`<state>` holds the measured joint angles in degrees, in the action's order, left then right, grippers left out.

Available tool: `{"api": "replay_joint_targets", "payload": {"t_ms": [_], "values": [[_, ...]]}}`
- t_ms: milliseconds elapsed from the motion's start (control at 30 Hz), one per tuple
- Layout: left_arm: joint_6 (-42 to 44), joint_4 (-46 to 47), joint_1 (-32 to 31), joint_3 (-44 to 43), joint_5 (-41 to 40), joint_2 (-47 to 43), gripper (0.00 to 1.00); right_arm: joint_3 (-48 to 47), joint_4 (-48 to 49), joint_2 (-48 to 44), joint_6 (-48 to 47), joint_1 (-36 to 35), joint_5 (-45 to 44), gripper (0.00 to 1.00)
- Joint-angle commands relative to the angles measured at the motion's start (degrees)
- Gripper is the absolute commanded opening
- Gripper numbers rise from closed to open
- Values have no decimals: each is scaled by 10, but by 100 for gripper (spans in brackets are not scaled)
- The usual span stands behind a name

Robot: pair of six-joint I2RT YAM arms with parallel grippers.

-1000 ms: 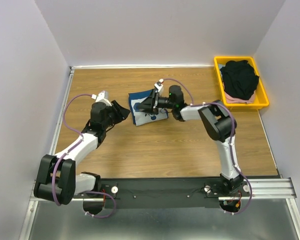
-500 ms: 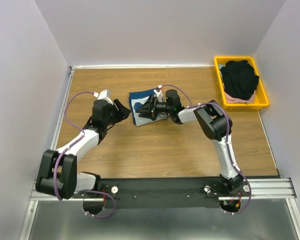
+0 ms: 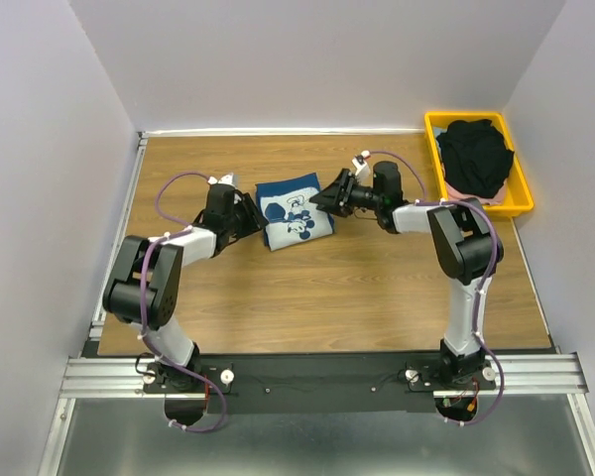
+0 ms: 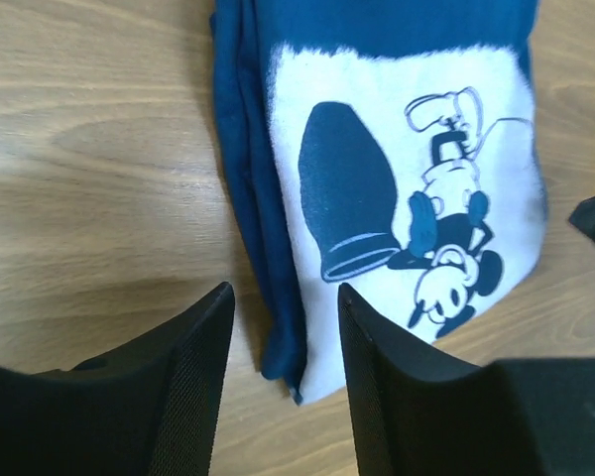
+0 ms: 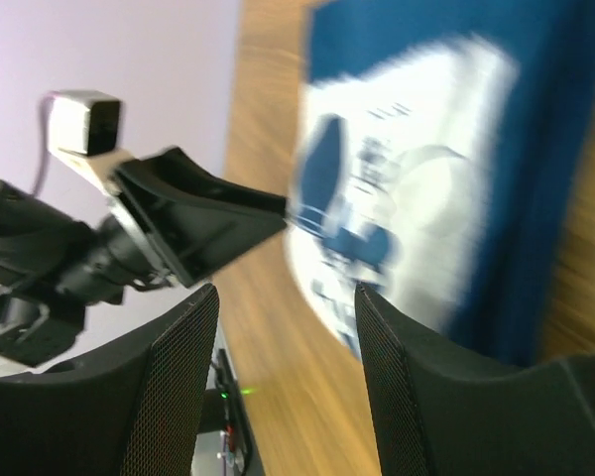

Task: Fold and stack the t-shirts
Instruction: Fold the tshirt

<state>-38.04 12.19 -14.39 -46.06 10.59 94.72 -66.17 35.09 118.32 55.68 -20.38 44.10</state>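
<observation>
The dark navy t-shirt (image 3: pixel 294 210) with the white cartoon-mouse print lies folded on the wooden table. My left gripper (image 3: pixel 250 218) is open and empty at its left edge. In the left wrist view the shirt (image 4: pixel 407 149) lies just ahead of the open left gripper (image 4: pixel 283 293). My right gripper (image 3: pixel 324 197) is open and empty, just above the shirt's right edge. In the right wrist view the shirt (image 5: pixel 426 149) is blurred beyond the open right gripper (image 5: pixel 286 290). The black t-shirt (image 3: pixel 476 154) lies bunched on the pale pink one (image 3: pixel 463 197).
The yellow plastic tray (image 3: pixel 525 194) stands at the back right corner and holds the black and pink shirts. Purple walls close the table on the left, back and right. The left gripper (image 5: pixel 188 213) shows in the right wrist view.
My right gripper has drawn back to the right edge of the navy shirt, baring the print. My left arm has stretched right, bringing its gripper up to the shirt's left edge.
</observation>
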Motion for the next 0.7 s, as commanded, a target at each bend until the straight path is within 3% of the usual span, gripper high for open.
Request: {"api": "replay_joint_targets", "payload": {"t_ms": [0,267,367,433,533,667], "values": [[3,-15,-10,-13,18,46,50,31,-30,38,-34,-3,-1,64],[0,-14,-12,-15,17,57,50,58,-34,32,-48,7,-3,64],[0,-14,-13,-23,22,59,50,47,-77,3,-77,10,-6,64],[1,-15,-14,-26,26,64,50,17,-173,-15,-117,10,-28,64],[2,-18,-15,-27,25,68,43,-10,-266,-64,-194,11,-73,65],[7,-31,-14,-38,19,75,23,-25,-372,-130,-280,15,-145,68]]}}
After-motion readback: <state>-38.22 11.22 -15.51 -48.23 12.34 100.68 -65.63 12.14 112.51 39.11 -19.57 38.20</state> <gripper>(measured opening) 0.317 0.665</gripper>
